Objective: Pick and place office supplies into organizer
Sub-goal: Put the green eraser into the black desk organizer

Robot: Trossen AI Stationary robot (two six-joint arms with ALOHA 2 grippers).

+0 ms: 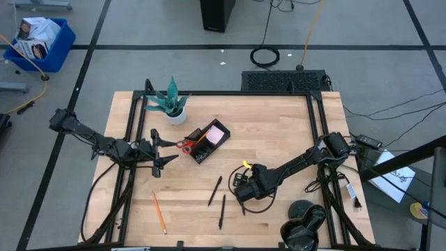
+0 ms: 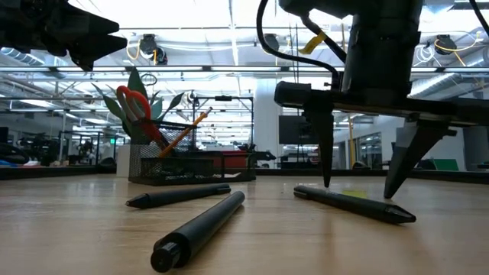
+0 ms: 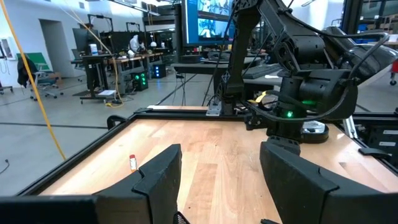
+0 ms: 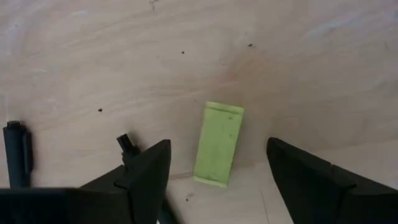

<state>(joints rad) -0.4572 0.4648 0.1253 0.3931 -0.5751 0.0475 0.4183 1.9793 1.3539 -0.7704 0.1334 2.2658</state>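
My right gripper (image 1: 242, 184) (image 4: 217, 152) points straight down, open, low over the table. A small yellow-green block (image 4: 217, 144) (image 2: 353, 195) lies flat on the wood between its two fingers, and neither finger touches it. My left gripper (image 1: 164, 150) (image 3: 227, 186) is open and raised, just left of the black mesh organizer (image 1: 206, 141) (image 2: 191, 164). Red-handled scissors (image 1: 185, 145) (image 2: 136, 103), an orange pencil and a pink sticky pad (image 1: 217, 132) stand in the organizer. Two black pens (image 1: 214, 189) (image 1: 222, 211) and an orange pencil (image 1: 159, 213) lie on the table.
A potted green plant (image 1: 169, 103) stands beyond the organizer. In the low view a third black pen (image 2: 351, 203) lies close to the right fingers. The small red-and-white bit (image 3: 132, 162) ahead of the left gripper is the end of the pencil in the organizer. Black frame rails (image 1: 125, 167) run along the table's sides.
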